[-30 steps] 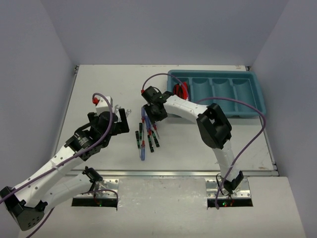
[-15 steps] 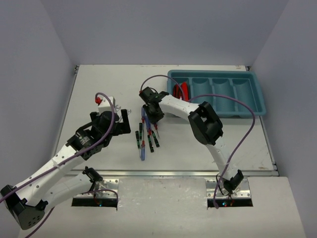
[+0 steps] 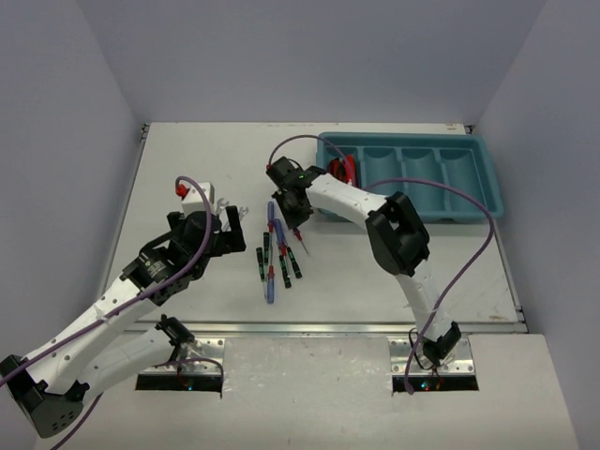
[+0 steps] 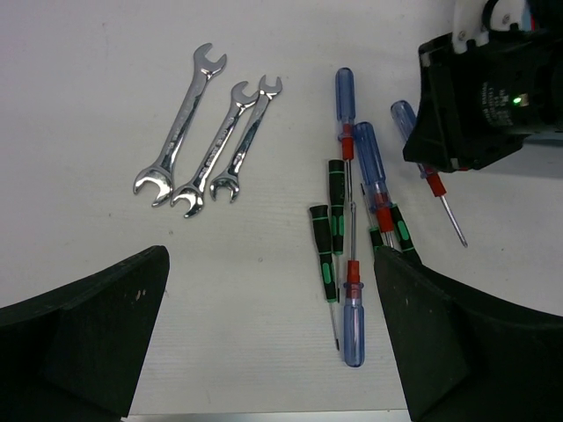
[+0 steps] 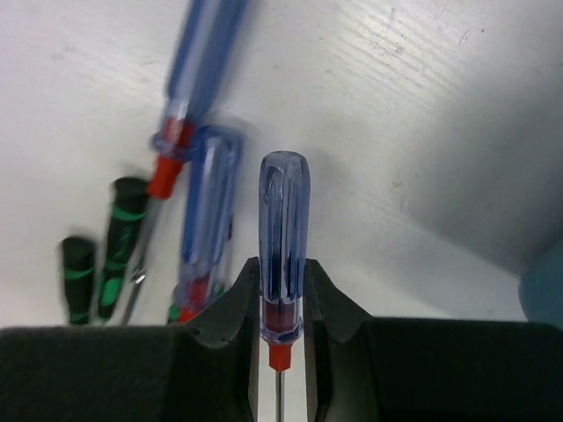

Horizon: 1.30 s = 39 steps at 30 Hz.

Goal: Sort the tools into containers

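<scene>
In the right wrist view alone: right gripper (image 5: pixel 281 327) clamped on a blue-handled screwdriver (image 5: pixel 283 229), fingers (image 5: pixel 230 325) pressed to both sides of the handle just above its red collar. Cannot tell whether it is lifted off the bench (image 5: pixel 422 105). In the left wrist view alone: three silver wrenches (image 4: pixel 211 145) fanned side by side, well apart from the screwdriver cluster (image 4: pixel 352 229) of blue-handled and short black-and-green ones. Barely showing past the left arm (image 3: pixel 103 314) in the top view. Same view: left gripper (image 4: pixel 268 264) spread wide apart, nothing between its fingers, above the bench. In the top view alone: teal tray (image 3: pixel 487 183) at the far right corner, close to the far and right bench edges, with red tools (image 3: pixel 345 169) in its leftmost compartment. Right gripper between the cluster and the tray's left end. Bare bench in front of the tray, along the left side, and from the cluster to the near edge.
</scene>
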Motion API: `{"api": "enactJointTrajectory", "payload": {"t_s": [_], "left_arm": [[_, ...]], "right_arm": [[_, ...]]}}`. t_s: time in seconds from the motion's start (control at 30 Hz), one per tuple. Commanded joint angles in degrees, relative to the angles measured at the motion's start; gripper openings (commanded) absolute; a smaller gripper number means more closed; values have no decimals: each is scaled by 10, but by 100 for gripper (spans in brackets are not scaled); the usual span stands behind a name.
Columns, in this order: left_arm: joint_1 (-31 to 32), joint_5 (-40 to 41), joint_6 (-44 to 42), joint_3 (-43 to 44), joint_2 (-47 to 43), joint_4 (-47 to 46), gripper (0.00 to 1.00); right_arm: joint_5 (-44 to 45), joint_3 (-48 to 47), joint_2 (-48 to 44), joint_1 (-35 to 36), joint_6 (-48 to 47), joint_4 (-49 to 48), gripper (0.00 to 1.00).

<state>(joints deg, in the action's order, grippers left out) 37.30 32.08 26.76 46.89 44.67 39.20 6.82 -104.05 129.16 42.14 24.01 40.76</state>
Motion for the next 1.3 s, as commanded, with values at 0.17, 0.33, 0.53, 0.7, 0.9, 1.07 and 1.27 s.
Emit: {"api": "enactJointTrajectory", "payload": {"t_s": [0.17,0.33,0.53,0.7,0.9,1.07,1.27], "left_arm": [[-5,21,0,6,-3,-11,100],[-6,17,-2,4,1,-14,100],[-23,16,-1,9,31,-10,100],[-29,7,-5,7,35,-15,100],[-29,3,-5,6,36,-16,100],[-30,6,-4,5,38,-15,100],[-29,25,7,6,22,-8,100]], "right_arm": [[-84,-39,-171,-108,9,5,6],[-38,-99,-117,-203,-32,43,8],[-20,-186,-40,-296,-54,88,10],[-29,-171,-15,-326,-71,88,38],[-41,-143,-48,-329,-62,84,56],[-36,-60,-138,-279,-45,47,60],[7,127,-270,-132,-1,-63,59]]}}
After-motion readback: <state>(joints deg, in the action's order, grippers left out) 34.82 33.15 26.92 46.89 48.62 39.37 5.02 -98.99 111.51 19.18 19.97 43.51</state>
